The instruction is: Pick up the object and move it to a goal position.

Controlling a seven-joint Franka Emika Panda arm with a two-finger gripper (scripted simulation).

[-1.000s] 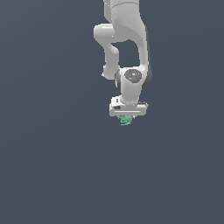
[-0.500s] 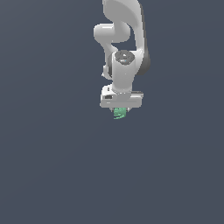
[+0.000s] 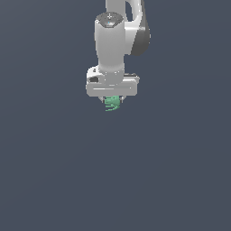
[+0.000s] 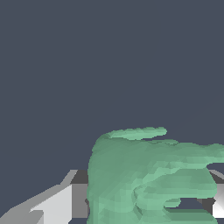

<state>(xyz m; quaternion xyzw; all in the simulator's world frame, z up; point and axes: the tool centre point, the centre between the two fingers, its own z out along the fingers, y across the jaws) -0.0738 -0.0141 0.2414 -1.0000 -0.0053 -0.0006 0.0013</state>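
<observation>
The object [image 3: 113, 103] is a small green lumpy thing with ridged, finger-like lobes. It hangs just under the white gripper [image 3: 112, 100], which is shut on it; the fingers are mostly hidden behind the hand. In the wrist view the green object [image 4: 148, 175] fills the near part of the picture, between the grey-white fingers [image 4: 57, 205]. The white arm [image 3: 110, 40] reaches down from the exterior view's top. No goal mark shows.
A plain dark blue-grey surface [image 3: 54, 171] fills the background in both views. No other object shows.
The arm has swung toward the exterior view's left and the hand has turned, carrying the green object with it. The object stays in the gripper's hold.
</observation>
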